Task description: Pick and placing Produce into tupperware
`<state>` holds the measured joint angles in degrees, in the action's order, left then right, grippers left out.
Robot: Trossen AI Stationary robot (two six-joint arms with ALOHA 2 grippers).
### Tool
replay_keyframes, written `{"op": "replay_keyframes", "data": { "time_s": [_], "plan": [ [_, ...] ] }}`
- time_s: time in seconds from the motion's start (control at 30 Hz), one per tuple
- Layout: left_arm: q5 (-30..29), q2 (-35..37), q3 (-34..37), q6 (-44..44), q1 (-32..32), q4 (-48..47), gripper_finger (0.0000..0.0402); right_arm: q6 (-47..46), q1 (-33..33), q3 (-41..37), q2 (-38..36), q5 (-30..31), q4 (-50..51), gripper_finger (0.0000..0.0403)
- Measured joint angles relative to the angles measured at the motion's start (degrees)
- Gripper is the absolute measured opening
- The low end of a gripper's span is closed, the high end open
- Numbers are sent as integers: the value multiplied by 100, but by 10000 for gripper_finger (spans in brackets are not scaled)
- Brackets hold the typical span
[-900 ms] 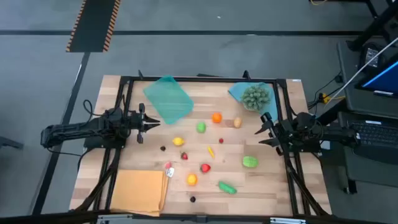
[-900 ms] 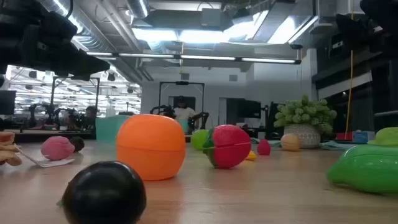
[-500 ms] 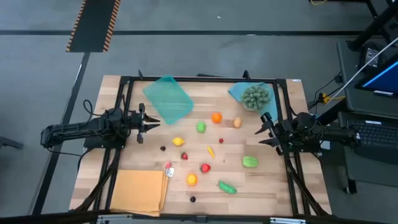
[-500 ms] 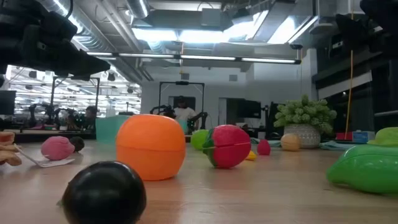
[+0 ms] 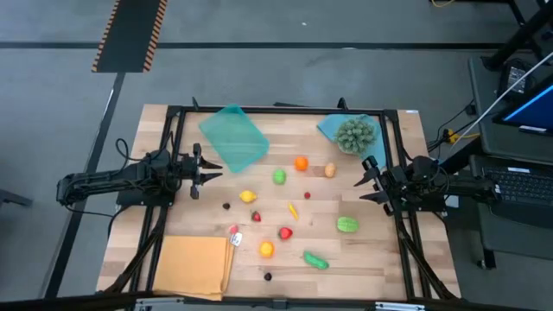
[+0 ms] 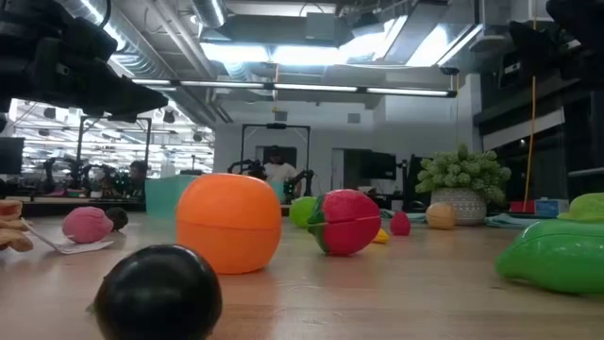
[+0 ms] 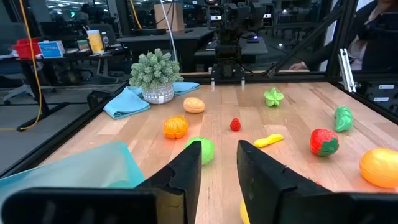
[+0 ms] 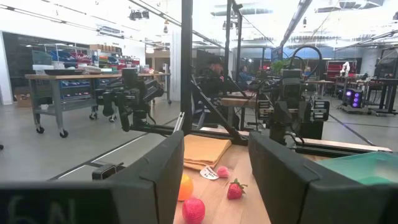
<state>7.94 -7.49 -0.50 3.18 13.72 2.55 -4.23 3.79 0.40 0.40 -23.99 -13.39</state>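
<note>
The left claw (image 7: 217,163), holding nothing, has opened to a narrow gap, so it looks ready to grab, with toy fruit (image 5: 279,177) ahead and the teal tupperware (image 5: 233,137) close beside.

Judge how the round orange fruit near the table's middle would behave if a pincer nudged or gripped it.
The orange fruit looks rounded, so a nudge would probably roll it across the bare table. Its glossy plastic-looking skin may slip between fingers. Being small, it is likely light.
</note>
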Motion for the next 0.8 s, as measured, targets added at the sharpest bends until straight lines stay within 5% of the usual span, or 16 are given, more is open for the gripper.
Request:
{"op": "replay_keyframes", "data": {
  "time_s": [0.8],
  "plan": [
    [2, 1, -1, 2, 0, 0, 102, 0, -2, -2, 0, 0, 0, 182]
  ]
}}
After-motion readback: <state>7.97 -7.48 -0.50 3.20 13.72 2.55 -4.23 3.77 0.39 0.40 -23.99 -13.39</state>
